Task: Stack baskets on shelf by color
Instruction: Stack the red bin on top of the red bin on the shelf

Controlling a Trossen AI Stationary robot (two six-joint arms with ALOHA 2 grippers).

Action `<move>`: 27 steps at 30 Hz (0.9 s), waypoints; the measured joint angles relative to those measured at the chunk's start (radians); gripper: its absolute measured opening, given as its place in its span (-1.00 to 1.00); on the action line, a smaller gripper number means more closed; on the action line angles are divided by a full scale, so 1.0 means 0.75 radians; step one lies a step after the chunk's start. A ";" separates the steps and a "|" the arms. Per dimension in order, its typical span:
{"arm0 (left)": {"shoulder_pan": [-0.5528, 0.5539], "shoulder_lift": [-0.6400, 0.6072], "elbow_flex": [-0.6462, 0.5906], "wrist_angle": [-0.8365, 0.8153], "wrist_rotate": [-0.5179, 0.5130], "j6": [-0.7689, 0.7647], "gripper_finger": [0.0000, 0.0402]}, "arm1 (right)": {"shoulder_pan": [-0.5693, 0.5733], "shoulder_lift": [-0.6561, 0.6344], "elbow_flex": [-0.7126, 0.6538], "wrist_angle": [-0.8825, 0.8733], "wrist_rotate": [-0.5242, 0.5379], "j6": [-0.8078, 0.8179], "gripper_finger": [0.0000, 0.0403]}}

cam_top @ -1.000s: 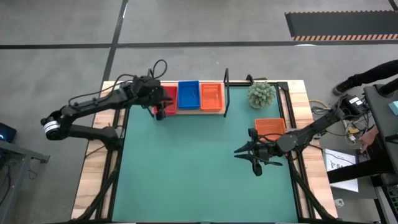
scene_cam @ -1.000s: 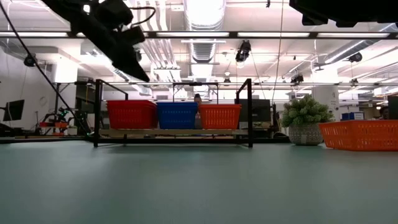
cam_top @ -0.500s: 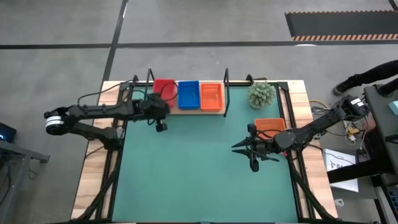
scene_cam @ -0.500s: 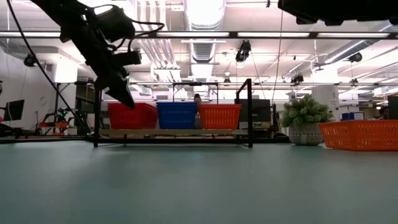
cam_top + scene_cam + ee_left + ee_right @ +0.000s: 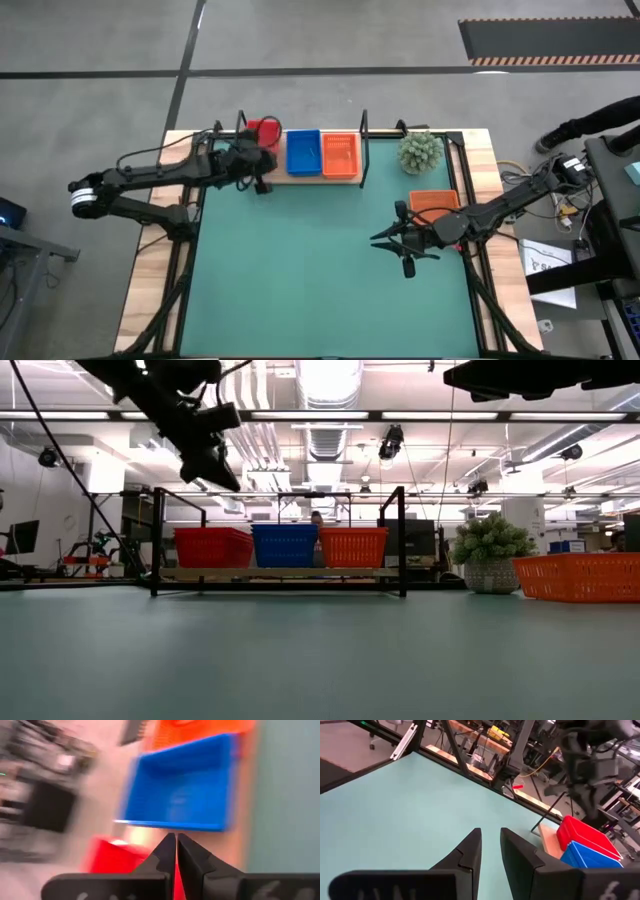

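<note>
Bare green table [image 5: 320,270] before shelf [image 5: 345,179]

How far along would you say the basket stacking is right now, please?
Done: red, blue and orange baskets sit side by side on the shelf. In hand: nothing; the left gripper is empty above the red basket. Left: one orange basket beside the right gripper.

Even, bright overhead light fills the high view, with only faint soft shadows on the green table [image 5: 300,270]. In the low view a ceiling lamp [image 5: 325,375] at upper centre glares white, and the near tabletop at the bottom is soft. The left wrist view is heavily motion-blurred; the blue basket [image 5: 182,790] smears, worst at the left edge. The right wrist view is sharp, evenly lit
</note>
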 joint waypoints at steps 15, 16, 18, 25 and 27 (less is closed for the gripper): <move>0.356 0.327 0.119 -0.102 0.212 0.148 -1.00 | 0.000 0.000 0.001 -0.003 0.001 -0.040 -0.69; 0.349 0.342 0.136 -0.127 0.213 0.127 -1.00 | 0.000 0.000 0.001 -0.002 0.001 -0.043 -0.69; 0.332 0.362 0.173 -0.180 0.229 0.058 -1.00 | 0.000 0.000 0.001 -0.002 0.002 -0.046 -0.69; 0.224 0.346 0.245 -0.325 0.283 -0.119 -1.00 | 0.000 -0.001 0.001 -0.002 0.002 -0.035 -0.69; 0.205 0.339 0.245 -0.325 0.286 -0.161 -1.00 | 0.000 -0.001 0.001 -0.003 0.002 -0.032 -0.69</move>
